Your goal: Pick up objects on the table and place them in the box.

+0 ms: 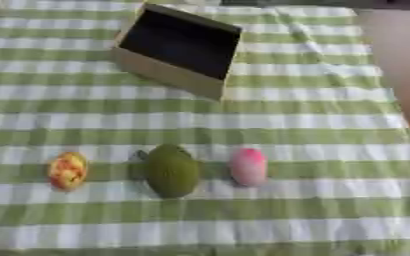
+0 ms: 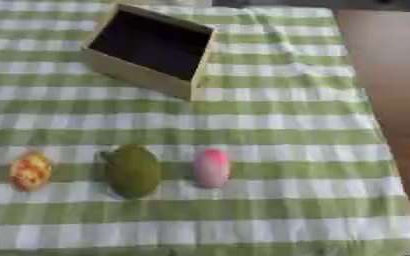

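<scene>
A green-and-white checked cloth [image 1: 313,125] is spread over the bench, soft and a bit rumpled. A tan, square-cornered box [image 1: 175,50] with a dark inside is set at the far left, tilted. Three rounded things are lined up near: an orange-yellow speckled oval [image 1: 68,171] left, a dull green lump [image 1: 172,170] in the middle, a pink egg shape [image 1: 248,166] right. Neither hand is seen, so their state can't be told.

Green and white checked tablecloth [image 1: 313,125] covering the table, brown floor [image 2: 392,75] at right
</scene>
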Controlling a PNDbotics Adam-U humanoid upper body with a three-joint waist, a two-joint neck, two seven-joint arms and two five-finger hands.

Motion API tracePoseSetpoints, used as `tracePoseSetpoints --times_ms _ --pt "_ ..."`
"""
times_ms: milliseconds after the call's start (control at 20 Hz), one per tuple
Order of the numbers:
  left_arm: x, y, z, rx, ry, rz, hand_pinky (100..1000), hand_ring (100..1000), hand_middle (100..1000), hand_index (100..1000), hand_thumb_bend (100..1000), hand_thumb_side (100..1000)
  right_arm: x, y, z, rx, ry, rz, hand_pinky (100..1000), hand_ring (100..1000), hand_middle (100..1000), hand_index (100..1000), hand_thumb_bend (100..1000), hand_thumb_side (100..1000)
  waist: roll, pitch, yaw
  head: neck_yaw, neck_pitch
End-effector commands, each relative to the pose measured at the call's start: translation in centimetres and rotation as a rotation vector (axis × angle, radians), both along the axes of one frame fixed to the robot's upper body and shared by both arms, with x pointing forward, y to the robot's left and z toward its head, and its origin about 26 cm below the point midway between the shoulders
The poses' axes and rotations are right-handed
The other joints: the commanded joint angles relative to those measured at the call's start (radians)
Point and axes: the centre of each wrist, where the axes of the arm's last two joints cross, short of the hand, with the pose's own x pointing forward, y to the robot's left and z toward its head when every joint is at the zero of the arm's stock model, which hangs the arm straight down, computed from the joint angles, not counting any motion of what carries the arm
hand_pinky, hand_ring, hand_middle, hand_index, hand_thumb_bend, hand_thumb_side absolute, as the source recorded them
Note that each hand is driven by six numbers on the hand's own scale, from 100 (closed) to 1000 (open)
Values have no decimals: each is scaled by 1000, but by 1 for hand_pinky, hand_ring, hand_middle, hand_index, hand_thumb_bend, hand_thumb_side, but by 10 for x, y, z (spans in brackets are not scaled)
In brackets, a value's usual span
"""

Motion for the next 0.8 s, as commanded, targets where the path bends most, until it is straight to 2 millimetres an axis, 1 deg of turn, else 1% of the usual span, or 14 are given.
tracePoseSetpoints --times_ms 50,150,200,350,400,450,500,600,700,800 --pt "-4 3 8 24 -28 5 671 770 721 861 100 577 -4 -2 11 -47 -32 -8 957 903 649 903 100 431 1 -28 -2 -2 1" --pt "-4 3 8 26 -26 5 670 770 721 861 100 577 -4 -1 13 -76 -41 -7 952 904 652 903 100 406 1 -28 -2 -1 2" --pt "-4 3 8 27 -25 5 670 769 721 861 100 577 -4 0 15 -102 -53 -5 945 905 656 903 100 379 0 -28 -1 -1 4" --pt "-4 3 7 34 -22 6 670 769 721 861 100 577 -3 6 23 -213 -105 11 928 905 666 901 100 346 -3 -31 -2 -1 6" --pt "-4 4 7 37 -20 7 670 769 721 861 100 577 -3 9 26 -260 -125 16 918 904 674 898 100 227 -5 -33 -2 0 7" --pt "-4 4 7 40 -19 8 670 769 721 861 100 577 -3 11 29 -309 -146 22 915 904 676 897 100 203 -6 -34 -3 1 8" --pt "-4 4 6 43 -17 9 669 769 721 861 100 576 -3 13 33 -367 -170 25 904 905 684 894 100 149 -8 -35 -4 0 9" --pt "-4 4 6 46 -13 5 669 769 721 861 100 576 0 11 42 -528 -228 -9 901 908 702 893 100 150 -9 -37 -1 -6 10" --pt "-4 3 6 51 -10 2 669 769 721 861 100 576 4 12 47 -648 -280 -35 892 908 717 890 100 133 -11 -38 2 -9 11" --pt "-4 3 5 55 -8 -1 669 769 721 861 100 576 6 16 52 -752 -332 -50 890 913 735 892 100 142 -12 -39 4 -11 12"
